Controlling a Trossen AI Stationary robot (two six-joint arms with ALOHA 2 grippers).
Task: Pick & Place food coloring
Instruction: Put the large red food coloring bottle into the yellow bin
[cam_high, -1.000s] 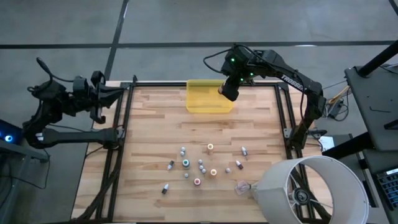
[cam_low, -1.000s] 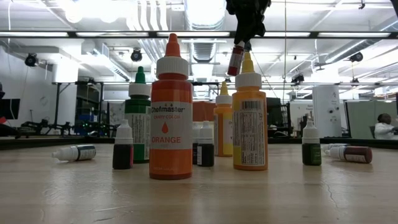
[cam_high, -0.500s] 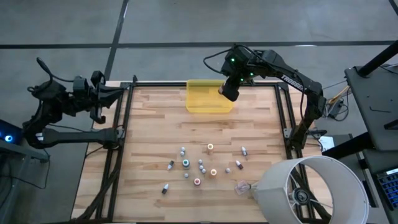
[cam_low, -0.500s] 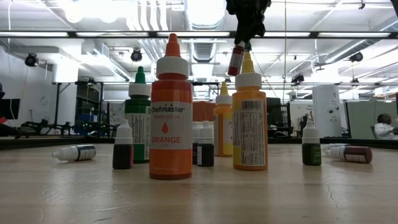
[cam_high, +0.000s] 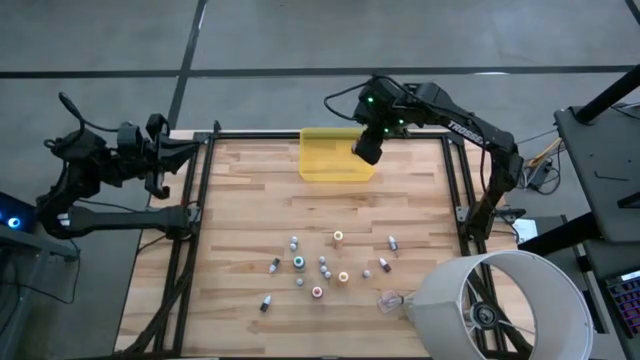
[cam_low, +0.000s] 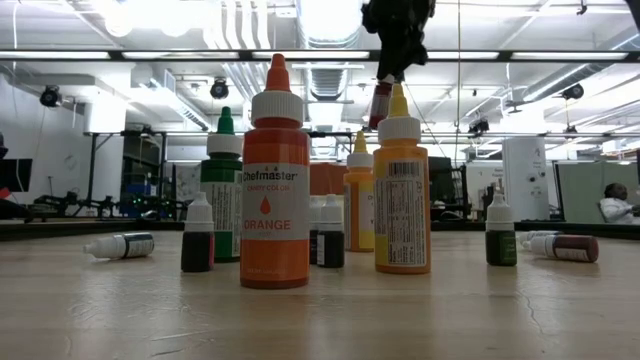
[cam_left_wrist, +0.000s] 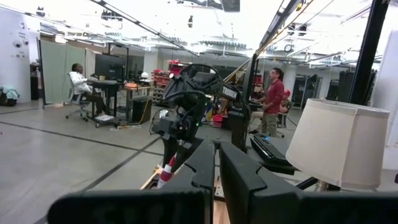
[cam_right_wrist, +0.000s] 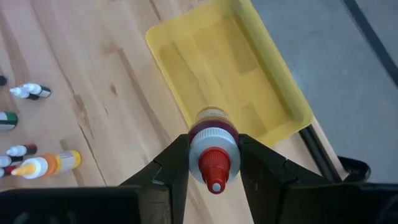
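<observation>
Change: right hand (cam_high: 367, 150) with its bottle has shifted only slightly against one second ago, in the low view a little lower; everything on the tabletop lies as before.
Right hand: above the near-right part of the yellow tray (cam_high: 325, 165), its two fingers (cam_right_wrist: 171, 171) partly closed on a red-capped bottle (cam_right_wrist: 214, 146), one finger on each side of the bottle's neck.
Held bottle: hangs in the air over the tray, red cap toward the wrist camera, not touching the tray; in the low view it shows tilted under the hand, high above the standing bottles.
Left hand: (cam_left_wrist: 215, 177) off the tabletop's left edge, fingers closed together, holding nothing.
Other food coloring: a loose group of small bottles (cam_high: 320, 268) on the wooden tabletop (cam_high: 240, 200), well apart from the tray; some stand, some lie on their side.
Orange bottle: (cam_low: 275, 190) stands upright, nearest to the low camera.
</observation>
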